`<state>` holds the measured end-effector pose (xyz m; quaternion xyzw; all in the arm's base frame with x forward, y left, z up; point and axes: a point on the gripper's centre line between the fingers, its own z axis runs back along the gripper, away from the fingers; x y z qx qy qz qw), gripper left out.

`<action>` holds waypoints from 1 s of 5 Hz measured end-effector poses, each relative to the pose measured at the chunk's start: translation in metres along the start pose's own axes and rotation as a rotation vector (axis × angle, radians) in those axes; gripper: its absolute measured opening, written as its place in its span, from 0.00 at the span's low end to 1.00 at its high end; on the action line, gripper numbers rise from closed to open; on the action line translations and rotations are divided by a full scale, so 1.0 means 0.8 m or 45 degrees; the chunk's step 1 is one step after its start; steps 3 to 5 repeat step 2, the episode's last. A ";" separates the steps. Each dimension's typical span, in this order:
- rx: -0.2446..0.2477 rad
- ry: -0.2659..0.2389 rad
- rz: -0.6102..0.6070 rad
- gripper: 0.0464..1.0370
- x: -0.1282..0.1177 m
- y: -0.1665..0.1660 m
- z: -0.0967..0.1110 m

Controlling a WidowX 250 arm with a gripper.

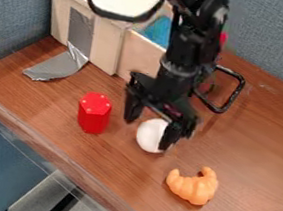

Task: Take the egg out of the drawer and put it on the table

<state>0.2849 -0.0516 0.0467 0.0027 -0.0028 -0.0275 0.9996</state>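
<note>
So the backdrop is blue-gray woven fabric panels (276, 38), and in front there's a brown wood-grain surface (266, 142), kinda smooth looking. The smooth white egg (149, 134) is on it, around the middle of the frame. Its long axis runs pretty much up and down in the frame, but honestly can't tell which end is the narrow one. The black gripper (147, 132) hangs right over it with its fingers spread, one overlapping the egg's right side. Left of that there's a shiny red hexagonal block (93, 113) standing upright, and lower right a ridged, curved orange toy croissant (192, 185). Upper left is a pale wooden box (104, 43) with crinkly silver tape (61, 66), plus its open wooden drawer (139, 55) with blue stuff inside.
</note>
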 end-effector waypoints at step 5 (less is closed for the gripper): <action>-0.037 -0.103 0.007 0.96 -0.008 0.016 0.056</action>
